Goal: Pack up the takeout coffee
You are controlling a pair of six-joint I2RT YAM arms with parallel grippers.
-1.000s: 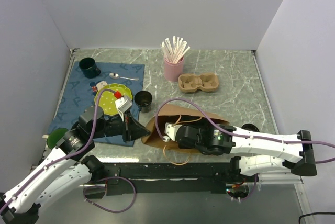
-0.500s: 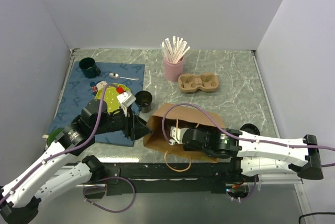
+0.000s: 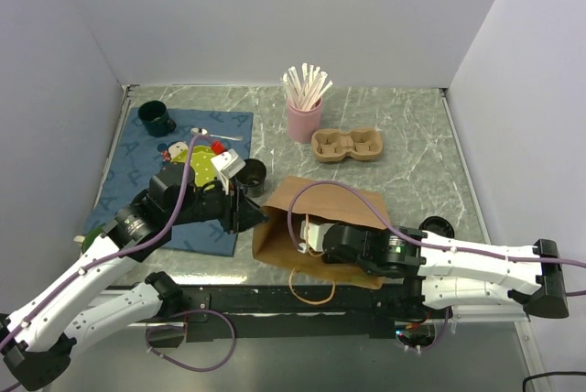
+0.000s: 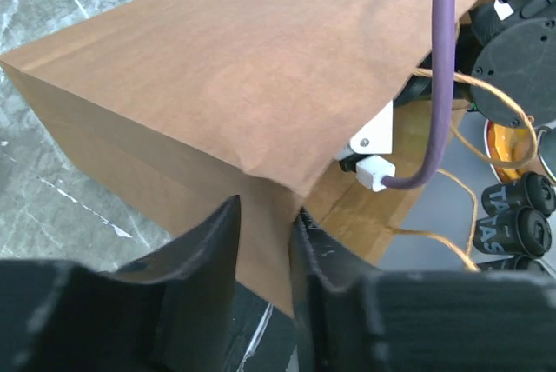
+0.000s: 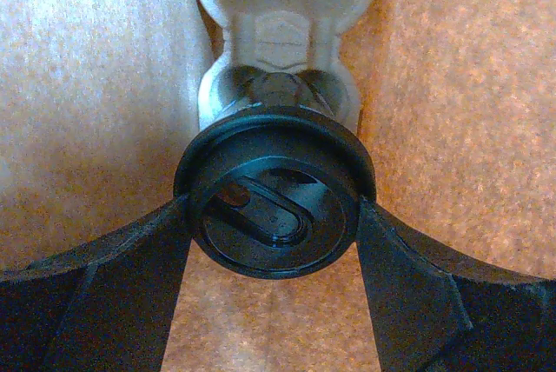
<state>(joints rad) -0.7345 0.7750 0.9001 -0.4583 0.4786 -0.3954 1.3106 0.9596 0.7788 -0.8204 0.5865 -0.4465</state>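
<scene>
Midway — right fingers [image 5: 417, 294] clasp the lidded cup [image 5: 274, 207] inside the bag [image 4: 200, 59], lying near on the desk [image 3: 412, 136]; left fingers [image 4: 204, 259] straddle its rim — grip unclear. Release not yet done.

Partial "TAS" on black caps [image 4: 514, 231]

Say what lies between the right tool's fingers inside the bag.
A black-lidded coffee cup fills the gap between the right tool's fingers, both pressed against its lid rim, with the paper bag's walls around. Only the right wrist view shows it.
</scene>
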